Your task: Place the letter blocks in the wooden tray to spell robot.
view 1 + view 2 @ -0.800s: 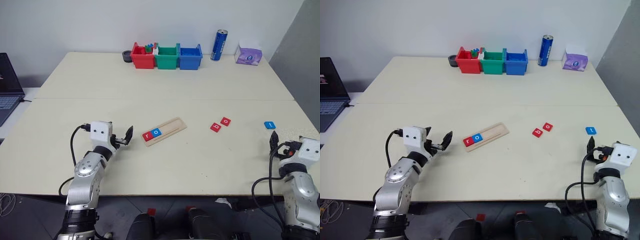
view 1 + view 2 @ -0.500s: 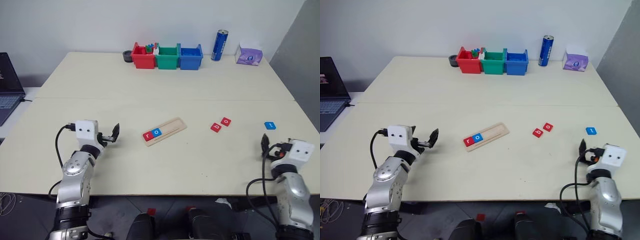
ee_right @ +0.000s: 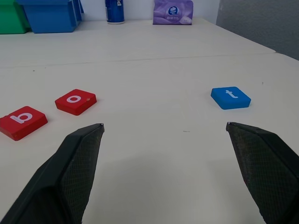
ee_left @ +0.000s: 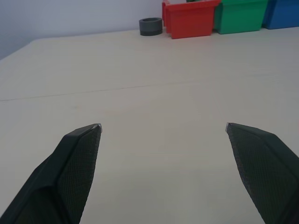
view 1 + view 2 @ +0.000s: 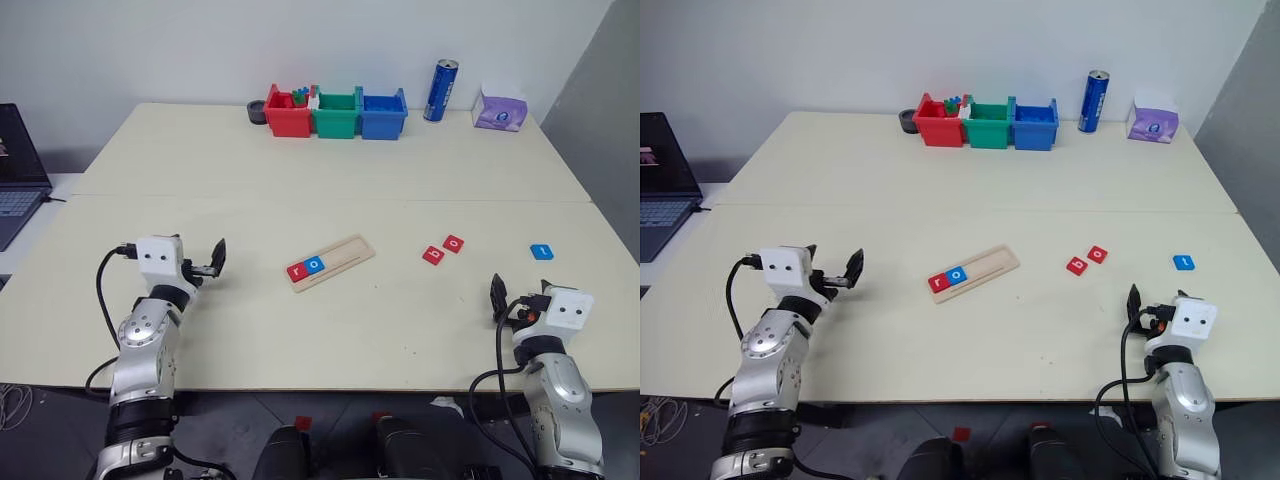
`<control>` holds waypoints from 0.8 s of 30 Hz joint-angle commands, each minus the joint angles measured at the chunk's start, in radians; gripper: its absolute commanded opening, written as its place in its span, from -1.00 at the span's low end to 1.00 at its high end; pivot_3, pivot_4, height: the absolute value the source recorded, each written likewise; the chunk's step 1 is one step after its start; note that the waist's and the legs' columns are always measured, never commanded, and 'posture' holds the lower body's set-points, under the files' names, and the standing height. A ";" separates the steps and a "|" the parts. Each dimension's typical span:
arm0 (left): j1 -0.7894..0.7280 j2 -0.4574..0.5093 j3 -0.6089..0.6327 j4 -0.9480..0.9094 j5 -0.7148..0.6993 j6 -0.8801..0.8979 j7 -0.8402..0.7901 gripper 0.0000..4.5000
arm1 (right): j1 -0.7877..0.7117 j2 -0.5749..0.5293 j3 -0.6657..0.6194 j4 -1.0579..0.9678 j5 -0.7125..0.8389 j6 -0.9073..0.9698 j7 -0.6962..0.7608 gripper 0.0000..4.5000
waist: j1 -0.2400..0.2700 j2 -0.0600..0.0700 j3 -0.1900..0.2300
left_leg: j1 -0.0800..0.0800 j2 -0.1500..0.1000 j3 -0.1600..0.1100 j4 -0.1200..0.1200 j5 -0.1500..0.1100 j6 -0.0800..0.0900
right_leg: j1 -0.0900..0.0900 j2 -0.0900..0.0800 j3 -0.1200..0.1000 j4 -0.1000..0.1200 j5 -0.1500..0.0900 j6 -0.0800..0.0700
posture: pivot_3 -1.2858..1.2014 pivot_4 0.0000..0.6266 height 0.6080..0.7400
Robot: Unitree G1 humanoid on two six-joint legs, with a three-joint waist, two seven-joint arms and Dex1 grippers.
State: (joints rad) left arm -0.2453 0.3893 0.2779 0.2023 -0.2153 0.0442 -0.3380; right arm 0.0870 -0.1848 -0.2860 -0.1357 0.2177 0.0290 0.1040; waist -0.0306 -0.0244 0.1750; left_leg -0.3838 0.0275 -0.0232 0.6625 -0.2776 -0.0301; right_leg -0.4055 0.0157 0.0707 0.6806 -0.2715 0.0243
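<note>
five small flat square letter blocks in all: a red "r" tile (image 5: 297, 270) and a blue "o" tile (image 5: 315, 265) lie side by side at the near end of the long pale wooden tray (image 5: 345, 254). three lie loose on the cream table (image 5: 300, 170): a red "b" tile (image 3: 21, 122) just beside a red "o" tile (image 3: 75, 101), and a blue "t" tile (image 3: 230, 97) well apart. left gripper (image 4: 163, 127) and right gripper (image 3: 164, 125) both spread wide, empty. three plastic bins at the back: one red bin (image 5: 285, 114), one green bin (image 5: 335, 114), one blue bin (image 5: 381, 115).
</note>
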 commanded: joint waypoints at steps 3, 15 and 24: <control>-0.029 0.011 -0.020 -0.041 -0.031 0.028 -0.049 1.00 | -0.020 0.000 -0.006 -0.010 -0.004 -0.028 -0.002 0.98 | 0.000 0.000 0.000 | 0.000 0.000 0.000 0.000 0.000 0.000 | 0.000 0.000 0.000 0.000 0.000 0.000 | 0.03 -0.52 1.00; -0.099 0.137 -0.163 -0.069 -0.098 0.170 -0.412 1.00 | 0.032 -0.082 0.151 -0.188 0.091 0.089 0.237 0.98 | -0.002 0.000 0.000 | 0.000 0.000 0.000 0.000 0.000 0.000 | 0.000 0.001 -0.001 0.000 0.000 0.000 | 0.03 -0.52 1.00; -0.269 0.194 -0.347 0.127 -0.042 0.123 -0.767 1.00 | 0.059 -0.292 0.283 -0.468 0.200 0.315 0.445 0.98 | -0.001 0.000 0.001 | 0.000 -0.001 0.000 0.000 0.000 0.000 | 0.000 0.001 -0.002 0.000 -0.001 0.001 | 0.03 -0.52 1.00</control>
State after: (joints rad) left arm -0.4861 0.5704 -0.0577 0.3069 -0.2746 0.2019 -1.0658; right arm 0.1492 -0.4580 -0.0084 -0.5364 0.3874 0.3203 0.5204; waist -0.0314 -0.0247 0.1756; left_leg -0.3844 0.0265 -0.0230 0.6631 -0.2775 -0.0300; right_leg -0.4054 0.0174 0.0684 0.6804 -0.2723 0.0254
